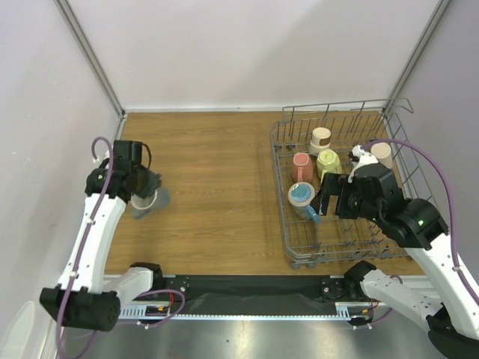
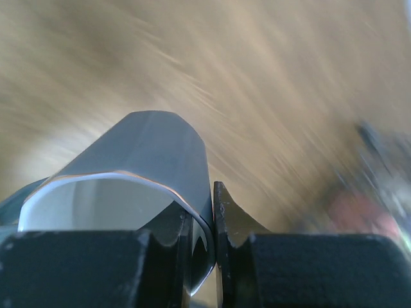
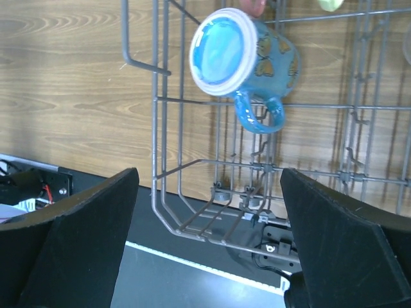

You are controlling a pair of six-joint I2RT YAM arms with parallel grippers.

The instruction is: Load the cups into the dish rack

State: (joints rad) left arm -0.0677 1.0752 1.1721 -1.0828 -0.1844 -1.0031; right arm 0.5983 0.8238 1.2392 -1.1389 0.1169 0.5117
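- The left gripper (image 2: pixel 204 215) is clamped on the grey-blue cup (image 2: pixel 154 147). One finger sits inside the mouth and the other outside, with the cup wall pinched between them just below the rim.
- The rest of that cup juts forward from the jaws. In the top view it hangs at the fingertips above the wooden table (image 1: pixel 217 172), well apart from the dish rack (image 3: pixel 156 122).
- The cup looks like glazed ceramic, so it is probably stiff, smooth and breakable. Held by one wall, its weight sits off-centre, so it could pivot or slip. A deep bite on the wall is the sound hold, and it wants a gentle set-down against the wire.
- The right gripper (image 3: pixel 209 186) is spread wide with nothing between its fingers.
- Ahead of those jaws, inside the rack, lies the blue mug (image 3: pixel 247 51), its handle pointing back toward the fingers. Beyond it stand the pink cup (image 1: pixel 301 164) and others.
- The rack floor just beneath the right jaws shows only bare wire, so it is likely room for the grey-blue cup.
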